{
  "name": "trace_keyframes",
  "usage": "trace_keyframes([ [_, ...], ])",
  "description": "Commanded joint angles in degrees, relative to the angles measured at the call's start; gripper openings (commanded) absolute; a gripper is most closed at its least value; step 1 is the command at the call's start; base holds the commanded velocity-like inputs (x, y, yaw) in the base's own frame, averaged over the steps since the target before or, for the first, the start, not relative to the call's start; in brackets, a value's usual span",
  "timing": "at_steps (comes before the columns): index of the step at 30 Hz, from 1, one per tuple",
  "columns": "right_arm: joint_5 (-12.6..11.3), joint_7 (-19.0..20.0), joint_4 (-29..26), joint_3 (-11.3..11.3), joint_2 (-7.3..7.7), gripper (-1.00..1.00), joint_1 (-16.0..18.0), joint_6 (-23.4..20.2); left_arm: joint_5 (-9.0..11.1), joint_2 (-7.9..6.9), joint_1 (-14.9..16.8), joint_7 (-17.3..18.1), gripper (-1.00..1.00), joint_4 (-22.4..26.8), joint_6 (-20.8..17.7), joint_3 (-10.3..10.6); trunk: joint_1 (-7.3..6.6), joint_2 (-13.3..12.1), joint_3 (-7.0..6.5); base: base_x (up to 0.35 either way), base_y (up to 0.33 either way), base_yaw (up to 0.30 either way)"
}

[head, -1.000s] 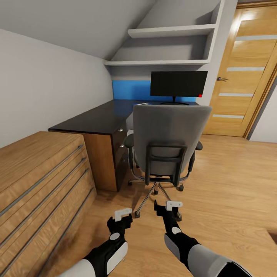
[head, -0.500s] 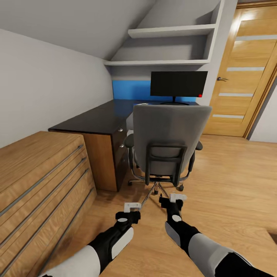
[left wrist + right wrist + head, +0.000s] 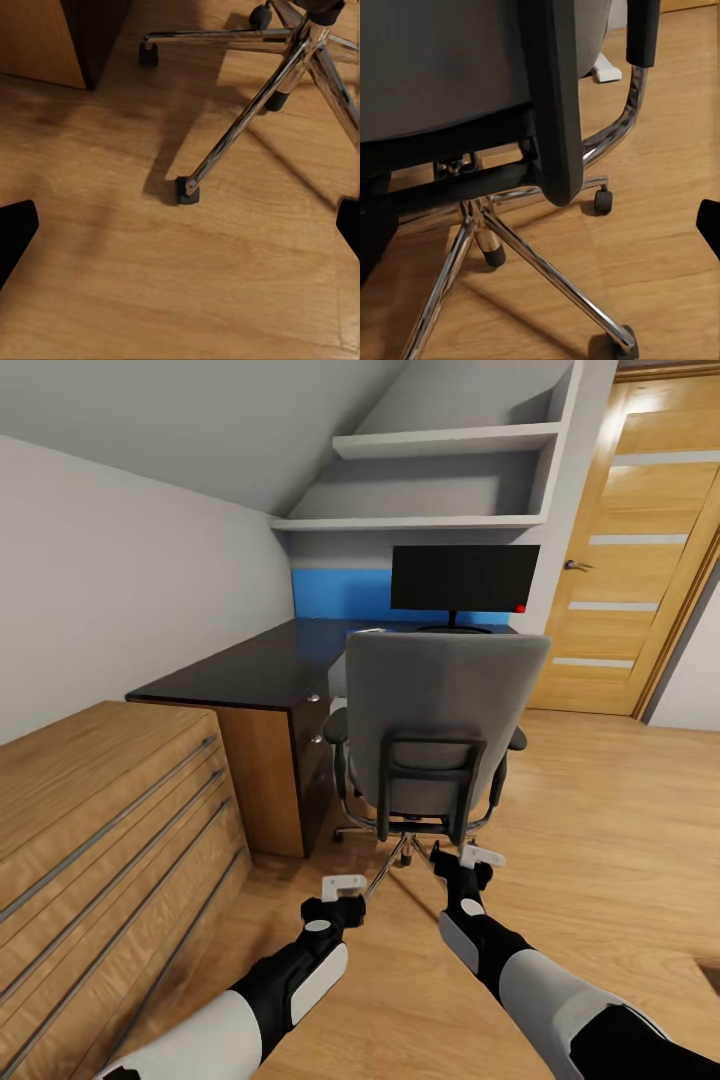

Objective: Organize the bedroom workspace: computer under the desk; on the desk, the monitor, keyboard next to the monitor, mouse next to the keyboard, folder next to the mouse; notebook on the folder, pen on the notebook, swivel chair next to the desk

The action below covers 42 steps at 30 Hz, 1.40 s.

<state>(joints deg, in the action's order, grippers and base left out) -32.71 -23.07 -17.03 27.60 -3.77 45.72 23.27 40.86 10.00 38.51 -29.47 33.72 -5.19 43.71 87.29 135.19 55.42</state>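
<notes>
The grey swivel chair (image 3: 445,725) stands with its back to me, in front of the black-topped desk (image 3: 262,663). The monitor (image 3: 464,577) stands upright at the desk's far end, against the blue panel. My left gripper (image 3: 345,885) hangs open low over the floor, just short of a chrome leg and caster (image 3: 187,190). My right gripper (image 3: 481,857) is open too, close behind the backrest and chrome base (image 3: 499,225). The backrest hides the seat. The folder, keyboard, mouse, notebook, pen and computer can't be clearly made out.
An oak dresser (image 3: 100,830) fills the near left, hard against the desk's wooden end panel (image 3: 262,780). An oak door (image 3: 640,560) is at the back right. Open wood floor (image 3: 600,840) lies right of the chair. White shelves (image 3: 440,480) hang above the desk.
Both grippers have moved forward toward the chair's base, the right one also further right. The chair and the view have not shifted.
</notes>
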Motion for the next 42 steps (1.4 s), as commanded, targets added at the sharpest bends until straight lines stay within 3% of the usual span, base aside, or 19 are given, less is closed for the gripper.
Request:
trace_keyframes([
  [1,-0.5,-0.3,0.01,0.5,0.0,1.0,0.06,0.46,0.04,0.0,0.06,-0.42,1.0,0.04,0.14,0.17,-0.01,0.02,0.06,0.0,0.0,0.0],
  [22,-0.11,0.68,0.19,0.76,0.02,1.0,-0.47,1.33,0.04,0.0,0.08,-0.37,1.0,-0.65,1.61,2.02,-0.01,0.02,-0.16,0.152,-0.026,-0.137],
  [29,4.14,4.89,0.23,0.76,0.1,1.0,-1.51,1.34,-0.06,0.0,0.08,-0.59,1.0,-0.66,1.61,2.02,-0.01,0.02,-0.17,0.14,-0.004,-0.012],
  [36,6.65,6.6,0.24,0.74,0.22,1.0,-2.89,1.38,-0.15,0.0,0.08,-0.76,1.0,-0.67,2.54,1.95,-0.01,0.02,-0.17,0.164,0.0,-0.002],
  [42,10.8,7.93,0.24,0.79,0.15,1.0,-4.09,1.41,-0.03,0.0,0.08,-0.99,1.0,-0.67,5.08,1.87,-0.01,0.02,-0.17,0.026,0.0,0.0],
])
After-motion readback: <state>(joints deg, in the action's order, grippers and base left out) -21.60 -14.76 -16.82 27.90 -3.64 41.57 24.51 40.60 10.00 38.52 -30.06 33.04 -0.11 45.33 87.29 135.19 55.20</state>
